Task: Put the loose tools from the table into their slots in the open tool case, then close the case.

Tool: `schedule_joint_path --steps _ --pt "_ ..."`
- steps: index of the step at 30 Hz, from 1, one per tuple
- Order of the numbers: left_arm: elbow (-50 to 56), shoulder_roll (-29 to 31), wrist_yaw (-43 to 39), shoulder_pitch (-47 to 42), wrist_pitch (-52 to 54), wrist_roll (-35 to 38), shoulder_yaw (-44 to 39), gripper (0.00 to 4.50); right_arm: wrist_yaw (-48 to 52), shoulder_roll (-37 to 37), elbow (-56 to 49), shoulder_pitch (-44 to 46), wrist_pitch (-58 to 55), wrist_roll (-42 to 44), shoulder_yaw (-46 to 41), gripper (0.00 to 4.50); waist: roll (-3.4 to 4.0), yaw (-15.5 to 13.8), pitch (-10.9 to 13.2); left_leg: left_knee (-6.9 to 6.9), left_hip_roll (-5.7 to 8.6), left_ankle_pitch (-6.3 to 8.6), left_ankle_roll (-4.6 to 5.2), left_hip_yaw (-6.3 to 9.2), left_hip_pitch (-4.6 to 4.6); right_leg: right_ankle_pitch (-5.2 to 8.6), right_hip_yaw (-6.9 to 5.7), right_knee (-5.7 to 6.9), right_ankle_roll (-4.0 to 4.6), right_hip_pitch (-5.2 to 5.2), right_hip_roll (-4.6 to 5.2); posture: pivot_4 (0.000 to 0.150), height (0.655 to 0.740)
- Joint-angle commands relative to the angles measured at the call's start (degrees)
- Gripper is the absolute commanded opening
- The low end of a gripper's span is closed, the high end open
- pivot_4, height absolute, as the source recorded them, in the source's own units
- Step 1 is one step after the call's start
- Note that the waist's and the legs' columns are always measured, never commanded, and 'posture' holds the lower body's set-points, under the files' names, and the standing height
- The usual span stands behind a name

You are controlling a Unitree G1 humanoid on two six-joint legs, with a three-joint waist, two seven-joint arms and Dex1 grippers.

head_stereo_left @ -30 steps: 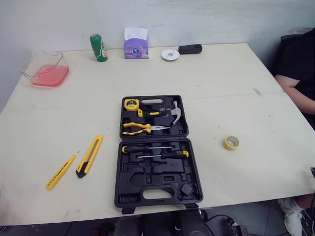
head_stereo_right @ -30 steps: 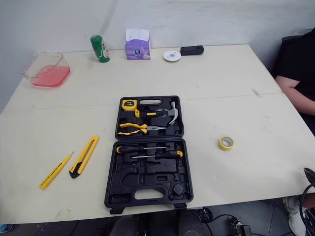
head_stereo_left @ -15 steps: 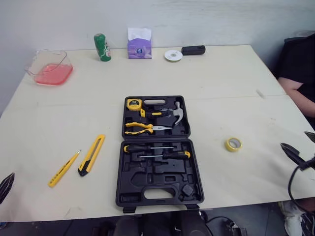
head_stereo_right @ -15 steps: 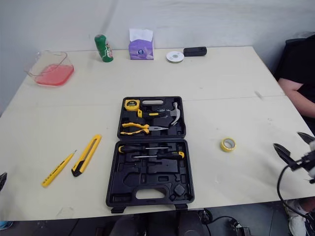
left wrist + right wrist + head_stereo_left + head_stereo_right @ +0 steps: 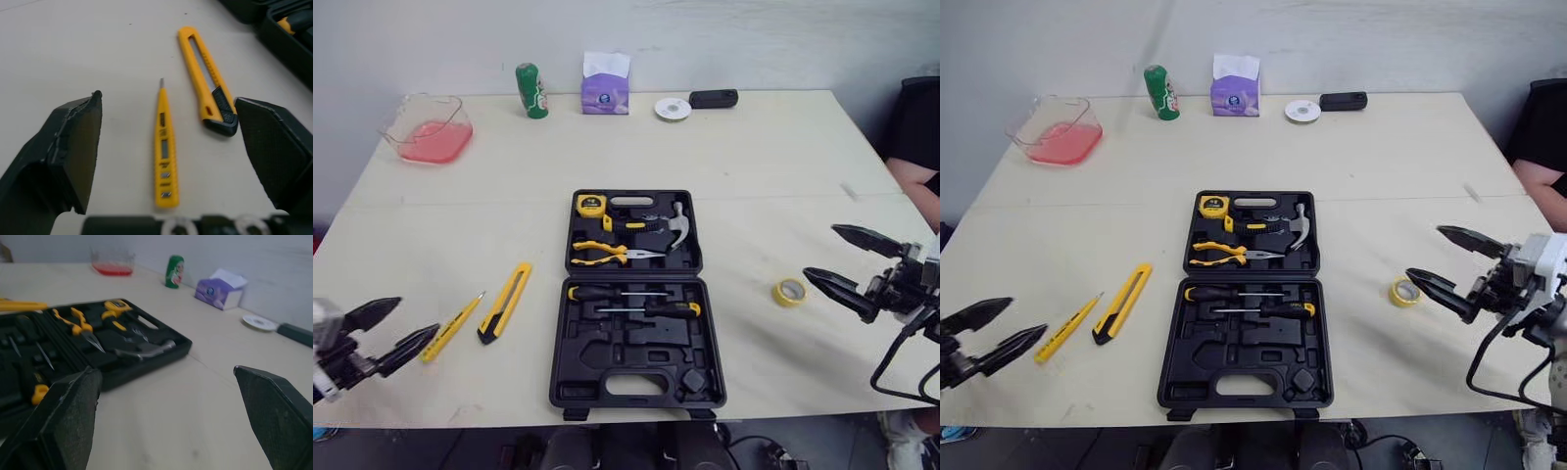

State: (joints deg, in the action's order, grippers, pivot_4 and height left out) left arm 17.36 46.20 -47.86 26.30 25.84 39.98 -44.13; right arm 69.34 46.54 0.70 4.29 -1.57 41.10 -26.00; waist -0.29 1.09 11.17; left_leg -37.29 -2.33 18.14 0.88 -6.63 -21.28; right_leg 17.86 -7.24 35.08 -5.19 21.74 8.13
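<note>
The left gripper (image 5: pixel 418 315) has its fingers (image 5: pixel 73 142) spread wide and empty. The tester pen (image 5: pixel 164 152) lies on the surface (image 5: pixel 754 166) just ahead of them, in line with the gap. The knife (image 5: pixel 203 78) lies just beside the pen, on the far side from the fingertips and nearer the case (image 5: pixel 636 338). The right gripper (image 5: pixel 820 251) is also wide open and holds nothing, and the tape roll (image 5: pixel 790 292) sits near its fingertips, between them and the case.

The pen looks light and stiff, a slim plastic barrel lying flat. It would likely skid or roll if nudged from one side, so the better hold is across the middle of the barrel, with both fingers closing evenly. The knife is also light and rigid but flatter and wider. A pinch across its narrow sides near mid-length should keep it level, though its low profile means the fingertips must come right down to the surface. The tape roll is a light ring that may give a little, so it is best held across its outer rim. The case is open flat with empty slots in the half nearer the fingers, and its lid is probably the heaviest thing to move
</note>
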Motion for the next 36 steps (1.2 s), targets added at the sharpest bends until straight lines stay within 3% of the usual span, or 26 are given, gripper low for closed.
schedule_joint_path --steps 1,8,11,14,20,25,36 --pt "4.73 1.44 3.0 -1.47 5.45 1.71 0.52 4.5 0.73 -0.78 -6.29 0.31 -1.83 3.19 -0.1 4.46 0.0 0.11 0.01 0.02 -0.01 -0.02 0.0 0.0 0.0 0.0 0.0 -0.01 0.0 0.01 -0.02 0.15 0.74" --pt "8.97 2.37 11.38 -4.62 17.55 1.74 0.72 4.5 1.14 -3.18 -14.36 1.13 -2.81 4.16 3.18 4.46 -0.01 0.35 0.01 0.09 -0.08 -0.21 -0.08 -0.14 -0.02 0.02 0.12 -0.06 0.02 0.09 -0.22 0.15 0.74" --pt "5.43 5.24 7.91 -1.74 18.65 -1.38 -0.64 4.5 2.12 -5.03 -17.43 4.68 -2.97 5.02 6.86 4.46 -0.1 0.59 0.05 0.08 -0.12 -0.22 -0.13 -0.29 -0.01 0.01 0.31 0.0 0.02 0.2 -0.29 0.15 0.74" --pt "-0.07 8.65 0.81 1.05 17.49 -2.93 -1.73 4.5 4.34 -6.89 -19.11 8.69 -3.98 6.14 11.37 4.46 -0.25 0.63 0.06 0.08 -0.36 -0.21 -0.26 -0.47 -0.03 0.03 0.5 0.13 0.17 0.47 -0.59 0.15 0.74" --pt "-4.69 9.22 -5.5 3.43 6.68 -10.52 -0.35 4.5 5.26 -8.02 -20.22 12.14 -4.96 5.27 15.8 4.46 -0.28 0.27 0.09 0.1 -0.4 -0.32 -0.51 -0.59 -0.22 0.18 0.61 0.48 0.45 0.92 -0.58 0.15 0.74" --pt "-5.98 7.99 -4.53 1.24 7.31 -11.79 1.17 4.5 6.15 -7.64 -21.96 11.98 -6.8 6.1 17.77 4.46 -0.29 0.32 0.09 0.1 -0.4 -0.24 -0.48 -0.6 -0.27 0.18 0.63 0.45 0.45 0.94 -0.51 0.15 0.74" --pt "-9.89 8.6 -3.62 -7.17 4.76 -17.34 13.06 4.5 7.2 -9.34 -22.44 12.28 -8.24 4.27 21.55 4.46 -0.35 0.53 0.08 0.08 -0.43 -0.16 -0.25 -0.66 -0.24 0.18 0.69 0.6 0.45 0.98 -0.53 0.15 0.74"
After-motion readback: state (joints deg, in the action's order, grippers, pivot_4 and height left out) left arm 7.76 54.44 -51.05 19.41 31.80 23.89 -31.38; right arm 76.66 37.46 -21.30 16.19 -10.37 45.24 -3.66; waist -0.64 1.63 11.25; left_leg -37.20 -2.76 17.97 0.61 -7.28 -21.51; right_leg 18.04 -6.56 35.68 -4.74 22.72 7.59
